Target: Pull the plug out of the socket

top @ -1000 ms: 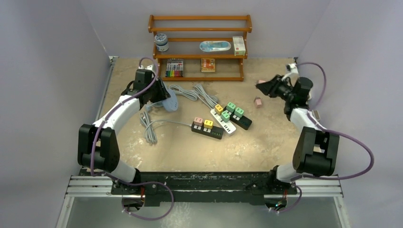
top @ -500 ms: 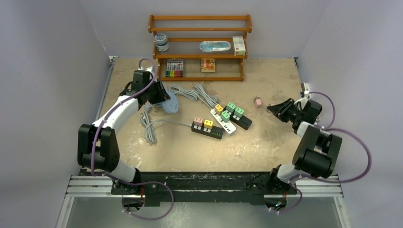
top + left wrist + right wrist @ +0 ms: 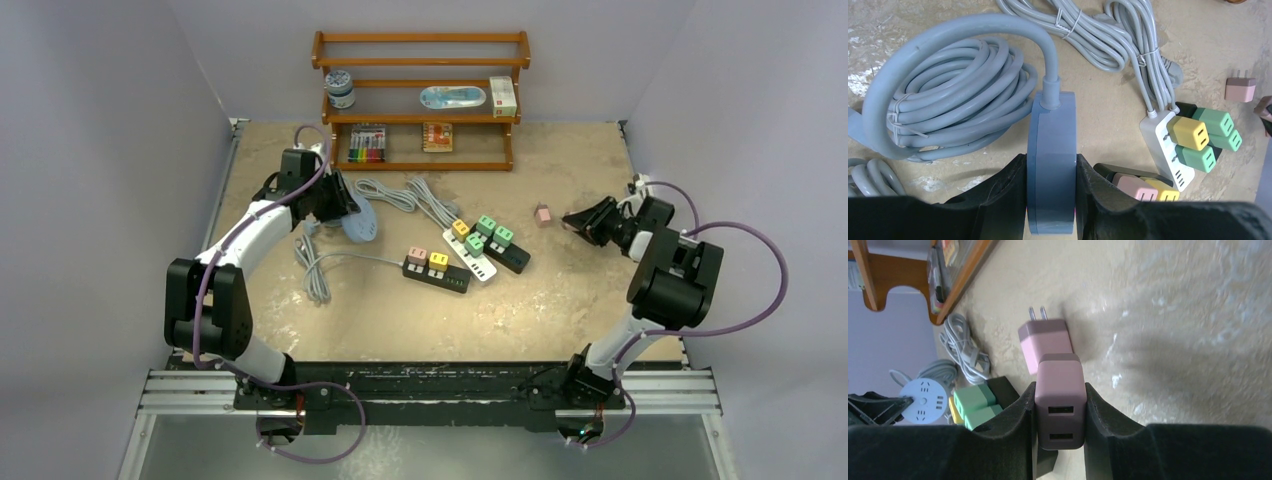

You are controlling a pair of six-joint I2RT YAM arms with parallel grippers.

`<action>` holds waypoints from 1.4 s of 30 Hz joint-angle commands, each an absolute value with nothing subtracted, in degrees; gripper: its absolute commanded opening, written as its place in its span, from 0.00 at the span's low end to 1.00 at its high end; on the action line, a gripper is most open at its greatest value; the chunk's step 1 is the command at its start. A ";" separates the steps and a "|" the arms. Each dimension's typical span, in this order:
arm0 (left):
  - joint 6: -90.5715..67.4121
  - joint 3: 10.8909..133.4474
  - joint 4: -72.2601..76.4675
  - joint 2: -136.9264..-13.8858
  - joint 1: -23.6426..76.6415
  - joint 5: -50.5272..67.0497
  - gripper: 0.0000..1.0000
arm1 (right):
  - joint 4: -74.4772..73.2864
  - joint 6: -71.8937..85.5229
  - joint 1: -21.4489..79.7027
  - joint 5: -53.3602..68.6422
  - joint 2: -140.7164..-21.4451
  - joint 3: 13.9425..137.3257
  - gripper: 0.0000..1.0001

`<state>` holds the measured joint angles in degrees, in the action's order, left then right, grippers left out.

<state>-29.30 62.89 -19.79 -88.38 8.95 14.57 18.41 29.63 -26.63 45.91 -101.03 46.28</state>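
- Left claw (image 3: 1050, 167) pinches the round grey socket (image 3: 1052, 125) on edge, beside its coiled cable (image 3: 948, 100).
- Mid-bench (image 3: 400, 320), power strips (image 3: 437, 271) carry coloured plugs (image 3: 486, 224).
- Right claw (image 3: 1060, 410) pinches a mauve plug (image 3: 1060, 390), near a loose pink plug (image 3: 1045, 342) lying on the bench.

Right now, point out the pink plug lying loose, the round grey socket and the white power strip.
Pink plug lying loose (image 3: 1044, 342), right wrist view, its body.
Round grey socket (image 3: 1052, 150), left wrist view, its edge.
White power strip (image 3: 1157, 131), left wrist view, bare end.
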 commanded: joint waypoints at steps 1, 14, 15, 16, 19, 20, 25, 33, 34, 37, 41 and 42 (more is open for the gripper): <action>-27.67 63.81 -19.69 -88.07 7.92 14.74 0.00 | 19.04 29.69 -26.54 44.41 -101.95 51.12 0.32; -26.99 63.72 -20.25 -87.17 7.23 15.44 0.00 | 14.33 25.20 -21.94 29.33 -96.49 55.92 0.99; -26.91 63.72 -20.41 -87.06 7.21 15.20 0.00 | 13.54 23.86 -20.57 25.68 -94.92 57.04 0.99; -26.83 63.68 -20.46 -87.02 7.21 14.94 0.00 | 12.93 22.57 -18.68 21.74 -92.85 57.46 0.99; -26.76 63.72 -20.48 -86.88 7.12 14.68 0.00 | 13.38 17.70 -11.60 9.09 -86.57 57.62 0.99; -26.81 63.72 -20.42 -86.88 7.12 14.68 0.00 | 14.57 15.98 -9.26 5.74 -84.65 56.85 0.99; -27.05 63.62 -20.15 -87.00 7.03 14.97 0.00 | 20.24 10.50 -3.92 6.87 -80.52 53.42 0.98; -27.06 63.42 -20.30 -87.03 7.03 15.38 0.00 | 7.51 4.64 1.04 4.51 -91.40 62.94 0.86; -27.15 63.38 -20.31 -86.99 7.03 15.30 0.00 | 6.42 4.86 1.05 4.25 -92.49 63.54 0.85; -27.04 63.41 -20.39 -87.03 7.03 15.29 0.00 | 3.36 5.26 1.01 4.08 -95.38 65.09 0.82; -27.07 63.29 -20.52 -87.15 7.03 15.44 0.00 | 0.03 5.70 1.05 3.98 -97.25 65.57 0.78; -27.07 63.28 -20.56 -87.23 7.03 15.54 0.00 | -0.39 5.84 1.05 3.62 -97.18 65.26 0.76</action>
<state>-27.83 62.89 -20.95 -88.38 8.25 16.29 3.09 6.37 1.17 5.28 -98.17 62.48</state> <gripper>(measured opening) 0.334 0.785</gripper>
